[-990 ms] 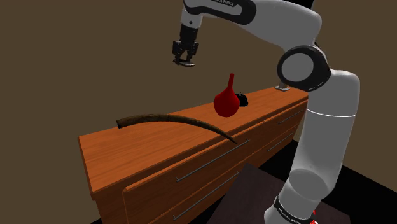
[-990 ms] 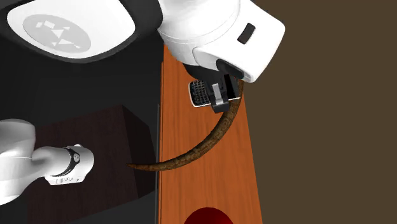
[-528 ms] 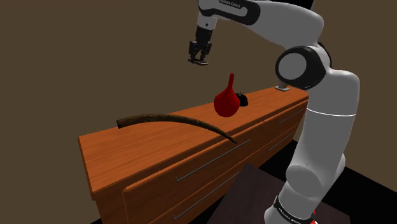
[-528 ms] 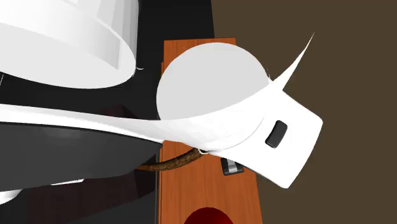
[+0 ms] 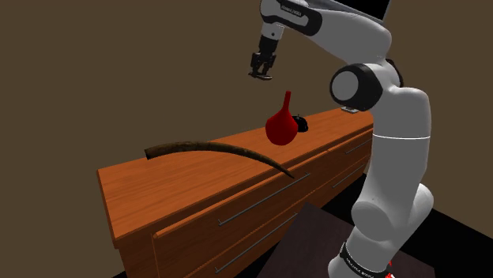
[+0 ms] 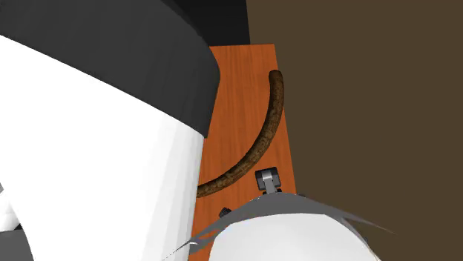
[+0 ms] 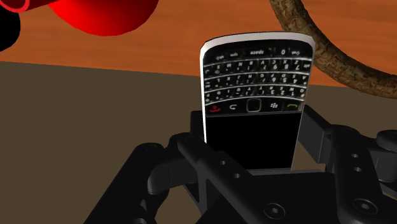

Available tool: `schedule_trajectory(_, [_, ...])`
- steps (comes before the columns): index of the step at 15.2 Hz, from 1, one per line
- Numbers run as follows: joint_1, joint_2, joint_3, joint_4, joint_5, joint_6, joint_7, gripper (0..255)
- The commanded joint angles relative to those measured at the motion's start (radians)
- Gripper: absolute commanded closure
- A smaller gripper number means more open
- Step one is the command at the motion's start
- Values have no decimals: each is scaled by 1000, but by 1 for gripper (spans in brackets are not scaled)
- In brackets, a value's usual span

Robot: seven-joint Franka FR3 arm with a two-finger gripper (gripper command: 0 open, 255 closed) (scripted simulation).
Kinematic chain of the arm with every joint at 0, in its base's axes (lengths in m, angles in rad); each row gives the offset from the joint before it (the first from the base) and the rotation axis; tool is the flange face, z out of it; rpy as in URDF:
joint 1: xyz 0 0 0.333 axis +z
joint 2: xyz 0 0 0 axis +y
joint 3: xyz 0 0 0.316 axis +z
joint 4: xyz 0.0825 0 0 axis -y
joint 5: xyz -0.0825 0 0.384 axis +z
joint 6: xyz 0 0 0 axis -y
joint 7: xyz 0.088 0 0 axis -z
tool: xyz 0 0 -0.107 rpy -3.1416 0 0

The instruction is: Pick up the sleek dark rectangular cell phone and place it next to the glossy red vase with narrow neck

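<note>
My gripper [image 5: 261, 73] hangs in the air, above the red narrow-necked vase [image 5: 282, 125] and slightly to the shoulder view's left of it. It is shut on a dark rectangular cell phone [image 7: 254, 95] with a small keyboard. The phone stands up between the black fingers [image 7: 198, 130], which clasp its lower half. In the wrist view the vase's glossy red body [image 7: 108, 16] lies beyond the phone on the wooden dresser top [image 7: 159, 44]. From above, in the second exterior view, the gripper [image 6: 268, 180] shows over the dresser's edge nearest the wall.
A long curved brown horn-like piece [image 5: 221, 150] lies across the dresser top [image 5: 182, 178]; it also shows as the horn [image 6: 260, 141] from above. A small black object [image 5: 300, 124] sits right beside the vase. The white arm [image 6: 111, 148] covers much of the second exterior view.
The arm has carried the gripper and phone toward the shoulder view's right, from over the middle of the dresser to nearly above the vase. The fingers have stayed shut on the phone.
</note>
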Motion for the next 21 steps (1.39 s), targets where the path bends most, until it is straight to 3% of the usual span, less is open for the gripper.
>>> schedule_trajectory(1, [-16, 2, -5, -10, 6, 11, -22, 255])
schedule_trajectory(10, [-16, -86, -6, -270, 9, 182, -32, 255])
schedule_trajectory(21, [-16, -133, -6, -486, 12, 351, -41, 255])
